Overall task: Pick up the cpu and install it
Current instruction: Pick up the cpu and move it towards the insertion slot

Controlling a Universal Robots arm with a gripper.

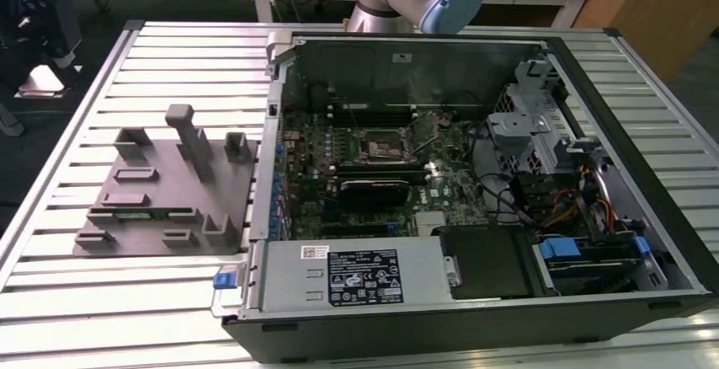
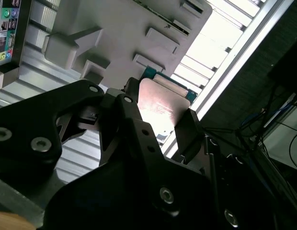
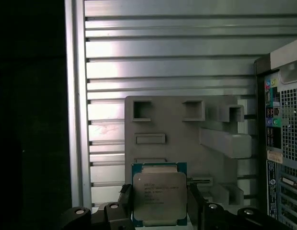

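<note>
One cpu [image 3: 159, 199] clamped by opposite edges in gripper [image 3: 159, 194] jaws, off grey tray [image 3: 177, 124]; edge grip likely spares lid, contacts.

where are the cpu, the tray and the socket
cpu [image 3: 159, 194]: first wrist view, middle of its silver lid
tray [image 3: 177, 125]: first wrist view, bare grey top between slots
socket [image 1: 380, 143]: exterior view, centre of the square frame on the motherboard
</note>
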